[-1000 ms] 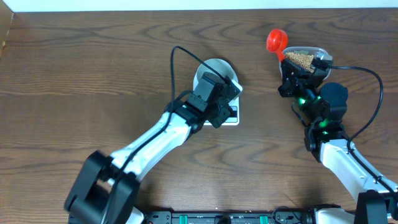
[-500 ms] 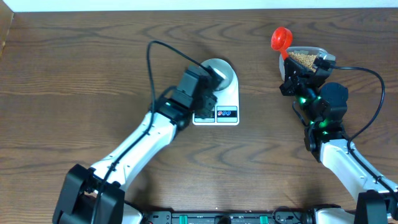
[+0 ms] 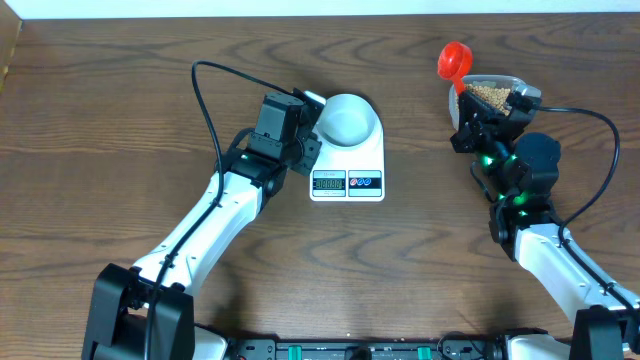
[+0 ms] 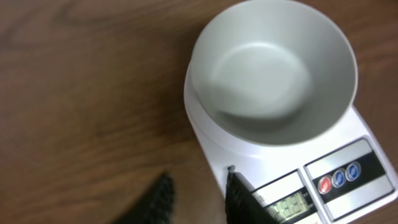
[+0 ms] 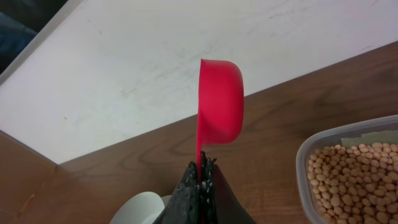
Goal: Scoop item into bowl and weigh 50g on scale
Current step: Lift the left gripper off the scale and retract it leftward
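The pale bowl (image 3: 348, 119) stands empty on the white scale (image 3: 347, 182); both show in the left wrist view, bowl (image 4: 273, 68) and scale (image 4: 348, 180), with the display lit. My left gripper (image 3: 300, 135) is open and empty just left of the scale; its fingers (image 4: 199, 193) hang well above the scale's left edge. My right gripper (image 3: 468, 110) is shut on the handle of a red scoop (image 3: 451, 62), holding it on edge (image 5: 219, 102). The tan beans (image 3: 486, 95) lie in a clear tub (image 5: 348, 177) right of the scoop.
The wooden table's far edge meets a white surface (image 5: 124, 68) behind the scoop. Black cables (image 3: 210, 90) loop above both arms. A dark rail (image 3: 360, 350) runs along the table's front edge.
My left arm has drawn back to the left, off the scale, uncovering the bowl and display. The right gripper and scoop have barely shifted.
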